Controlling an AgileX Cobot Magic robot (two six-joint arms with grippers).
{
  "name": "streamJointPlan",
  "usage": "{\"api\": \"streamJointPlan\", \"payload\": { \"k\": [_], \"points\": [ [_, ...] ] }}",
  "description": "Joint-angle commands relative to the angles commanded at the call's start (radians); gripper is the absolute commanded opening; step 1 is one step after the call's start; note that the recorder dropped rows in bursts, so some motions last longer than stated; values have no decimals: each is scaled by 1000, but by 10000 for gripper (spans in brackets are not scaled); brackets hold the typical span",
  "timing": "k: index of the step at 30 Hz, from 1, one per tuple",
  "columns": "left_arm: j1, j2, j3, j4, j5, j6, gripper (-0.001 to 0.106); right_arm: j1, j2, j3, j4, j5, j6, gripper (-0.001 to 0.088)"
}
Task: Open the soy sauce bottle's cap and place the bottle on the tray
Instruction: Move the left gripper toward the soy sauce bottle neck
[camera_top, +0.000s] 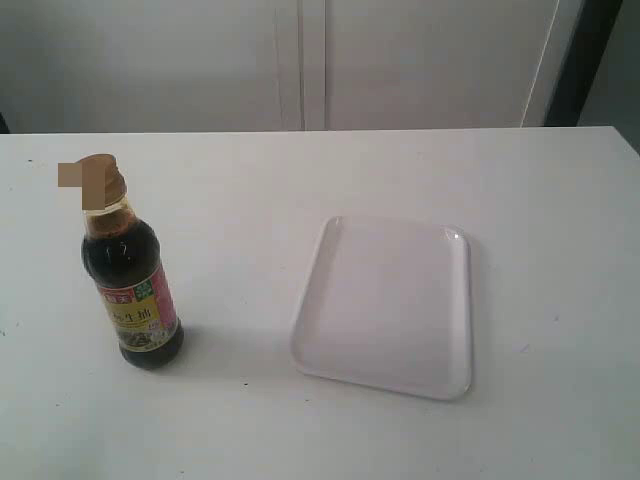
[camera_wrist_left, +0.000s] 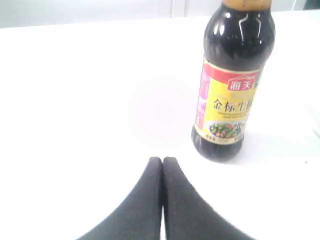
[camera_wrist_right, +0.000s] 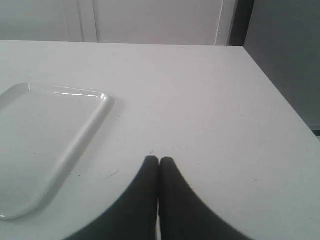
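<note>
The soy sauce bottle stands upright on the white table at the left, dark liquid inside, yellow-red-green label facing front. Its golden-brown cap sits closed on the neck. The white tray lies flat to the right of the bottle, with nothing on it. No arm shows in the exterior view. In the left wrist view my left gripper is shut and holds nothing, a short way from the bottle. My right gripper is also shut and holds nothing, over bare table beside the tray.
The white table ends at a right edge seen in the right wrist view, with a dark gap beyond. White cabinet doors stand behind the table.
</note>
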Motion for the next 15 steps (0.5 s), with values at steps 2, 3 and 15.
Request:
{"api": "streamJointPlan", "payload": {
  "k": [2, 3, 15],
  "points": [
    [0, 0, 0, -22, -72, -79, 0, 0, 0, 0, 0, 0, 0, 0],
    [0, 0, 0, -22, -122, -122, 0, 0, 0, 0, 0, 0, 0, 0],
    [0, 60, -134, 80, -337, -225, 0, 0, 0, 0, 0, 0, 0, 0]
  ]
}}
